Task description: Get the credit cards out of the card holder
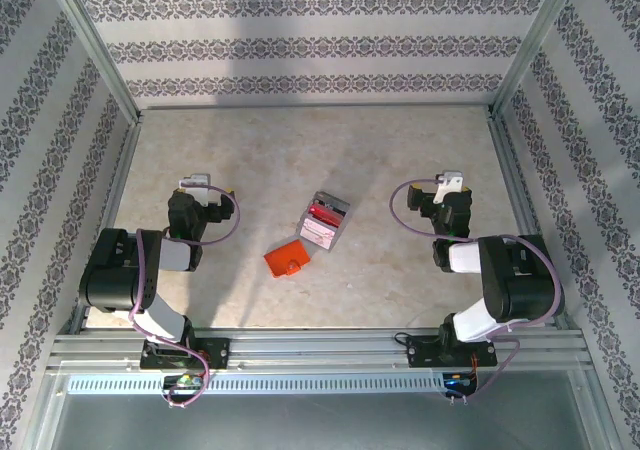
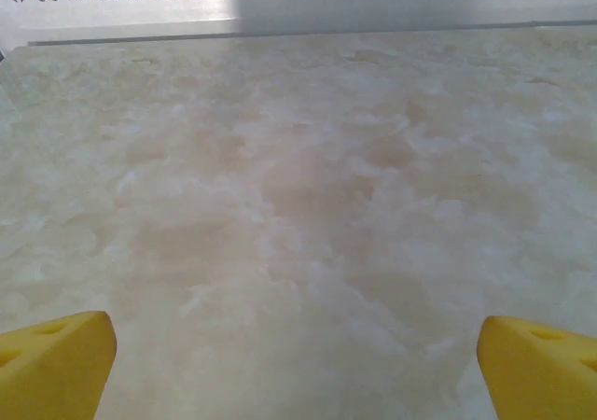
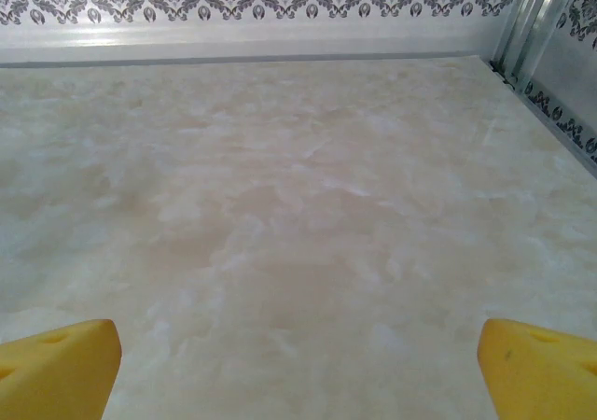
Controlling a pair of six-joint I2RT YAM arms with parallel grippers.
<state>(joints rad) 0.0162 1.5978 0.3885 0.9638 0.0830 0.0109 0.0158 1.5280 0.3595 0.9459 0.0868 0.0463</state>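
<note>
Bright, even light; a soft shadow band crosses the back wall (image 1: pixel 215 40) (wrist views perhaps slightly hazy).

card holder (image 1: pixel 287 258): 1 | clear plastic box (image 1: pixel 324 224): 1 | arms (image 1: pixel 130 275) (image 1: pixel 505 285): 2

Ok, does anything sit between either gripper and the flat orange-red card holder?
For the left gripper, nothing visible: bare marbled table up to the flat orange-red folding card holder. For the right gripper, the clear plastic box with red contents lies on that line, beside the holder.
</note>
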